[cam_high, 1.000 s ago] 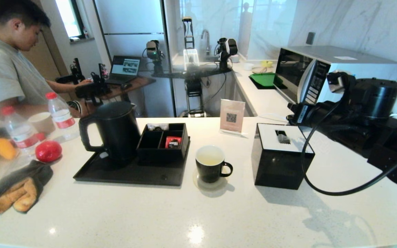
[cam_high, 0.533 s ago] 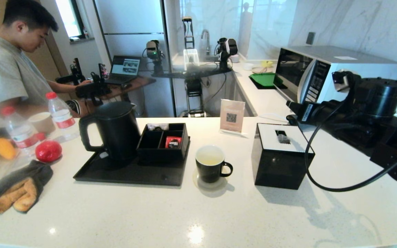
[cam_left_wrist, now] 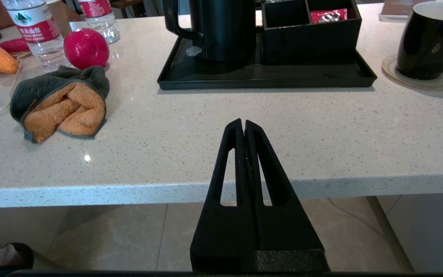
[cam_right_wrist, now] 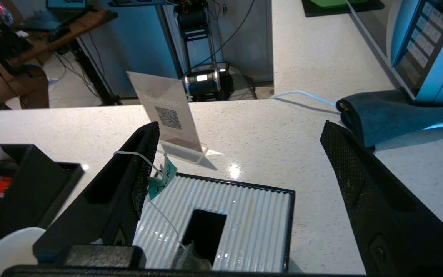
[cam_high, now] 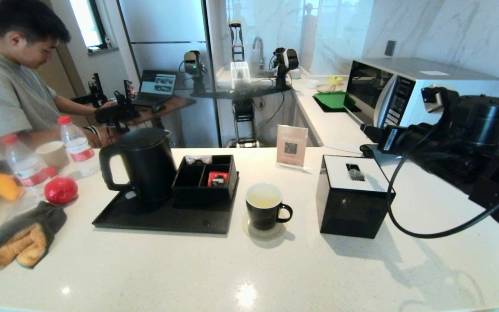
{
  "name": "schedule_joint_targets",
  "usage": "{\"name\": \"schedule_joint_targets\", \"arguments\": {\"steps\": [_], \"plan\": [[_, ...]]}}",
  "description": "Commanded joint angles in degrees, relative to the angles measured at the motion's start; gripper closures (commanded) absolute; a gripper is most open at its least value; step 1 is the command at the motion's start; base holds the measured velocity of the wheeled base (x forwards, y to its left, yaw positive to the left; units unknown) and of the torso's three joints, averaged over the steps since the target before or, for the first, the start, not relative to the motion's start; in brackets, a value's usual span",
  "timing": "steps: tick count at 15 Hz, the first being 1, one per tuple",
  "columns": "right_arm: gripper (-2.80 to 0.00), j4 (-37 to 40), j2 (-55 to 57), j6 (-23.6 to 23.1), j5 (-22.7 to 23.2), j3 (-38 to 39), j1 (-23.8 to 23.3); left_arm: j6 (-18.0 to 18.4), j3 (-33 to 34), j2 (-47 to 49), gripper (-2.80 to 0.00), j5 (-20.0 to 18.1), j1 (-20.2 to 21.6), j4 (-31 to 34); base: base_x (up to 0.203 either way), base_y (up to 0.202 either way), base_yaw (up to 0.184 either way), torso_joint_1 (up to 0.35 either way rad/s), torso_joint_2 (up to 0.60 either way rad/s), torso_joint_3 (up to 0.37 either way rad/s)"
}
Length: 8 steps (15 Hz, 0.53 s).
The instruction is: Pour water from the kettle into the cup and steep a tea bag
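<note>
**Colleague:** Where is the tea bag?

**Me:** The small mesh tea bag [cam_right_wrist: 190, 258] lies at the slot of the black bin with a ribbed white lid [cam_right_wrist: 244, 215]. Its thin white string and green tag [cam_right_wrist: 159, 177] cling to one finger of my right gripper [cam_right_wrist: 240, 154], whose jaws are spread wide above the bin. I judge it discarded after steeping, since the glossy black mug [cam_high: 267, 210] holds pale yellowish water [cam_high: 263, 199].

**Colleague:** And the kettle?

**Me:** The tall matte-black kettle [cam_high: 143, 167] stands on the black tray [cam_high: 163, 221], left of the mug on the desk [cam_high: 241, 268].

**Colleague:** The other arm?

**Me:** My left gripper [cam_left_wrist: 243, 127] sits parked at the desk's near edge, jaws pressed together, empty.
</note>
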Motion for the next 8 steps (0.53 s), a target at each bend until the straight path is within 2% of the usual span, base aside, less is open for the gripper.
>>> {"name": "schedule_joint_targets", "arguments": {"steps": [1,5,8], "plan": [[-2.8,-0.35,0.41,-3.49,0.12,0.2,-1.0,0.04,0.0,-0.02,0.0,0.01,0.01,0.0,0.0,0.0,0.0,0.0,0.0,0.0],[-2.8,-0.26,0.54,-4.88,-0.04,0.28,-1.19,0.04,0.0,-0.02,0.0,0.01,0.01,0.0,0.0,0.0,0.0,0.0,0.0,0.0],[-2.8,-0.35,0.55,-9.69,0.14,2.05,-2.48,0.04,0.0,-0.02,0.0,0.01,0.01,0.0,0.0,0.0,0.0,0.0,0.0,0.0]]}}
